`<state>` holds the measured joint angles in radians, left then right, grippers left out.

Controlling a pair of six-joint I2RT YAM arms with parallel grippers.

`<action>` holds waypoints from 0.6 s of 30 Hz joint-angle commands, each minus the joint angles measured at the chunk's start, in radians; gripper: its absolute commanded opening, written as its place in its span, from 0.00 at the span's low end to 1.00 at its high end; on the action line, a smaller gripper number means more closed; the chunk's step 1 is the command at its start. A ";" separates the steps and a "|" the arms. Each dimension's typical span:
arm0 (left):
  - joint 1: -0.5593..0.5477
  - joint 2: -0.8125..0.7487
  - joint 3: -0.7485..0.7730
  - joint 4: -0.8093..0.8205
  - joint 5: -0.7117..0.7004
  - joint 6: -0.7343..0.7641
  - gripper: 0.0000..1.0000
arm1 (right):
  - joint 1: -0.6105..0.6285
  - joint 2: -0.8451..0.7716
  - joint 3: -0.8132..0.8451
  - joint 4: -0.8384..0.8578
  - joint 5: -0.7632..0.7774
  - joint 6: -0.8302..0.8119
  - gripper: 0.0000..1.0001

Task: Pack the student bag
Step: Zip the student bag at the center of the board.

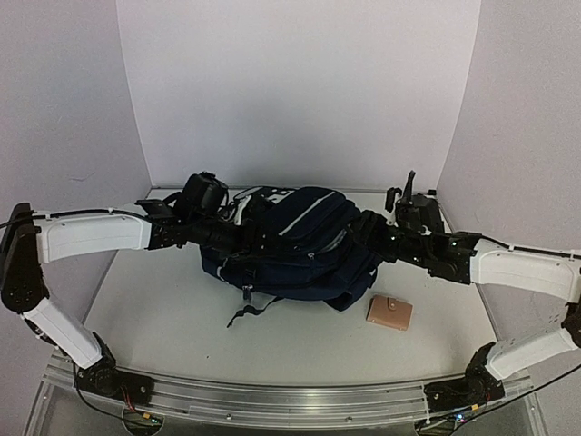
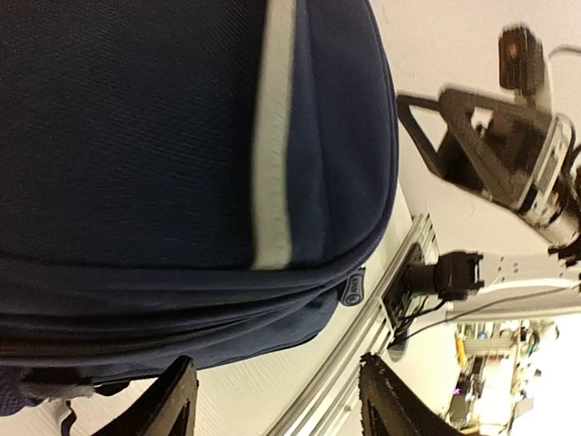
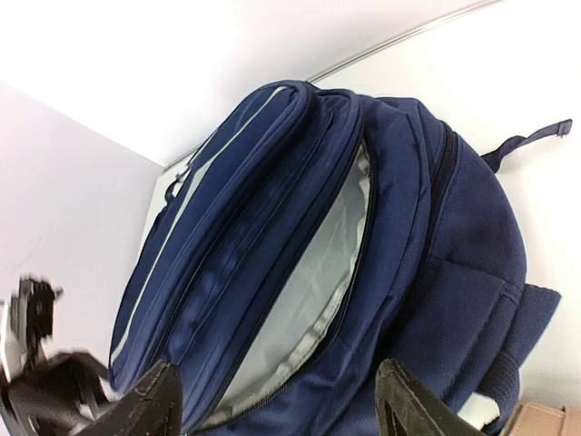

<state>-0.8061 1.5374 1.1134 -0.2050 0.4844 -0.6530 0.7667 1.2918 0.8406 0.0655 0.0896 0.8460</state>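
The left claw point(image 2: 277, 368) stood wide, its two dark fingers point(image 2: 172, 400) spread with nothing between them, just beside the curved end of the student bag point(image 1: 300, 245). The right claw point(image 3: 272, 377) was likewise wide and held nothing, its fingers point(image 3: 395, 391) parted before the bag's other end, where an unzipped compartment gaped and showed grey lining point(image 3: 318, 291). The bag lay on its side across the middle of the desk point(image 1: 154, 318), nearer the far edge than the near one, with both arms reaching in from the left and right edges to meet its ends. A band of white piping point(image 2: 272, 136) ran over its navy fabric. A dark strap point(image 1: 247, 312) trailed from its near side onto the bare surface. A small tan wallet point(image 1: 389, 312) lay flat near the bag's near right corner, apart from it. Open room remained on the near left of the desk and along the strip between the bag and the metal rail point(image 1: 272, 400) at the near edge. The desk was pale grey, shut in at the back and sides by plain white walls point(image 1: 300, 91).
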 commanded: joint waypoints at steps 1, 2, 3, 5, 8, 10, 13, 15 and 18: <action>0.093 -0.116 -0.070 -0.051 -0.046 -0.072 0.66 | 0.110 -0.055 0.052 -0.140 0.048 -0.077 0.70; 0.110 -0.126 -0.082 -0.065 -0.061 -0.088 0.67 | 0.130 -0.054 0.068 -0.162 0.051 -0.084 0.69; 0.132 -0.135 -0.095 -0.072 -0.072 -0.107 0.69 | 0.154 -0.048 0.085 -0.184 0.052 -0.088 0.67; 0.175 -0.141 -0.129 -0.063 -0.076 -0.159 0.70 | 0.202 -0.018 0.123 -0.230 0.064 -0.093 0.62; 0.218 -0.148 -0.190 -0.007 -0.073 -0.235 0.71 | 0.274 0.049 0.184 -0.280 0.096 -0.101 0.58; 0.232 -0.155 -0.221 0.035 -0.076 -0.269 0.71 | 0.305 0.092 0.216 -0.292 0.113 -0.105 0.57; 0.248 -0.155 -0.248 0.081 -0.077 -0.293 0.72 | 0.323 0.142 0.248 -0.304 0.145 -0.102 0.52; 0.256 -0.148 -0.258 0.105 -0.075 -0.300 0.72 | 0.324 0.166 0.267 -0.317 0.170 -0.100 0.48; 0.266 -0.139 -0.268 0.138 -0.078 -0.309 0.72 | 0.325 0.191 0.292 -0.336 0.197 -0.102 0.45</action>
<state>-0.5558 1.4128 0.8537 -0.1837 0.4156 -0.9220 1.0911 1.4548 1.0665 -0.2223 0.2028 0.7534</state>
